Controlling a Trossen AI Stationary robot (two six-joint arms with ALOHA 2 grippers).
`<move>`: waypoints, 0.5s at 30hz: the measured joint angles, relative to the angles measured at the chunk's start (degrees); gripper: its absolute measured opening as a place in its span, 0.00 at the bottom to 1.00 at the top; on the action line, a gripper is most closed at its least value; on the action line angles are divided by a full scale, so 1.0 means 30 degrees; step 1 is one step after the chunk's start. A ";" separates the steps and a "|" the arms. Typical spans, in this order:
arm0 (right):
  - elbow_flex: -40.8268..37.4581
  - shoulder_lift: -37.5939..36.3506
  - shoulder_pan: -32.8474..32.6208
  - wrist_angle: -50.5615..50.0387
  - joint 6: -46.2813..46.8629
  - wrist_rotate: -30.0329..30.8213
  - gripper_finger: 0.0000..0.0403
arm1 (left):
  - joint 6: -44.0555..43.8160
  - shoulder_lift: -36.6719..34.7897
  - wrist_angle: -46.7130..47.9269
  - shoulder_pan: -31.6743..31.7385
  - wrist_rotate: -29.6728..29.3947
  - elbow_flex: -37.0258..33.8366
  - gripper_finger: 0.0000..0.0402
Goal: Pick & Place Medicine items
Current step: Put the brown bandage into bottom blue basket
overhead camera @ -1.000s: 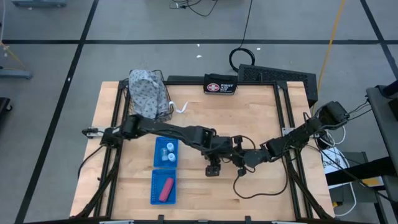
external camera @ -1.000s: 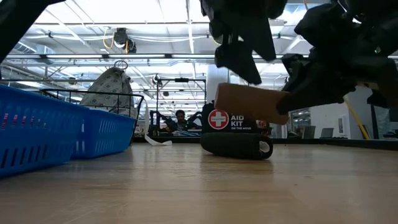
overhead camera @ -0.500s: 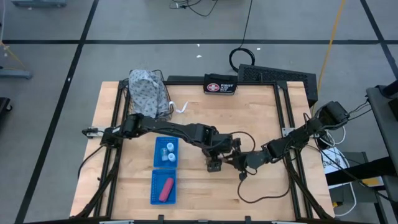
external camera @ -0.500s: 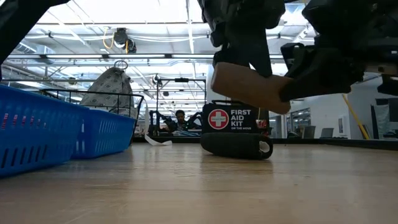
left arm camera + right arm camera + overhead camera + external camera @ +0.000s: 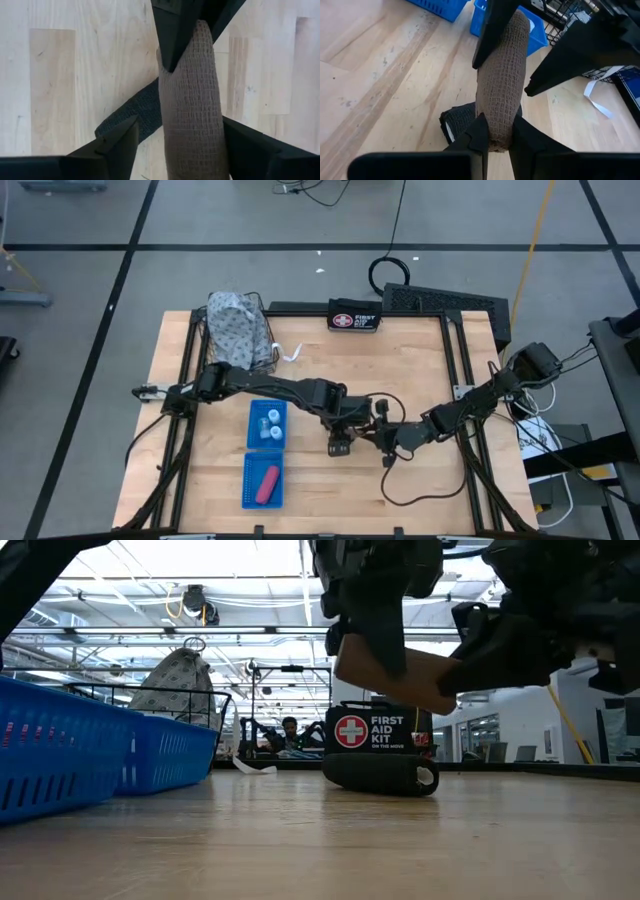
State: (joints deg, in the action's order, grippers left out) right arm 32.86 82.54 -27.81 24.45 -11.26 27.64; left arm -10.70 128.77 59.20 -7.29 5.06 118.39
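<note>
Above mid-counter (image 5: 420, 370), the right gripper (image 5: 496, 132) pinches the brown bandage roll (image 5: 501, 75) (black roll (image 5: 457, 120) beneath) while the left gripper (image 5: 192, 30), wide apart earlier, now straddles it

Grey floor (image 5: 200, 220) crossed by dark lines surrounds the table; bright ceiling lights (image 5: 200, 560) glow overhead.

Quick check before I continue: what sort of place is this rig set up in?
Probably a large lab or industrial workshop: the low view shows a high ceiling with strip lights and a person seated far behind the wooden table; the high view shows floor cables.
</note>
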 joint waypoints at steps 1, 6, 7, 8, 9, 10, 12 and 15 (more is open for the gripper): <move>0.0000 0.0000 0.0000 -0.0032 0.0042 0.0013 0.09 | 0.0000 0.0000 0.0007 -0.0007 -0.0035 0.0000 0.62; -0.0007 0.0000 0.0000 0.0001 0.0749 0.0048 0.10 | 0.0287 0.0000 0.0012 -0.0007 0.0020 0.0000 0.47; -0.0012 0.0000 0.0000 -0.0001 0.0958 0.0043 0.11 | 0.0613 0.0000 0.0001 -0.0007 0.0046 0.0000 0.42; -0.0009 0.0000 0.0000 -0.0016 0.1277 0.0011 0.13 | 0.0875 0.0000 0.0007 -0.0007 0.0043 0.0000 0.38; -0.0007 0.0000 0.0000 -0.0100 0.1768 -0.0021 0.15 | 0.0883 -0.0006 0.0001 -0.0007 -0.0029 0.0000 0.32; -0.0007 -0.0007 0.0000 -0.0235 0.2350 -0.0036 0.17 | 0.0760 -0.0046 -0.0045 -0.0024 -0.0175 0.0000 0.27; -0.0007 -0.0111 0.0000 -0.0468 0.3656 -0.0060 0.21 | 0.0533 -0.0113 -0.0451 -0.0092 -0.0404 -0.0021 0.16; -0.0007 -0.0761 0.0051 -0.1161 0.5093 -0.0145 0.27 | 0.0517 -0.0287 -0.1184 -0.0123 -0.0487 -0.0044 0.13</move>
State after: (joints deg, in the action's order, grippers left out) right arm 32.84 80.26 -27.66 20.97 4.02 27.20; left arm -9.15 127.91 55.65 -7.66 3.60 118.26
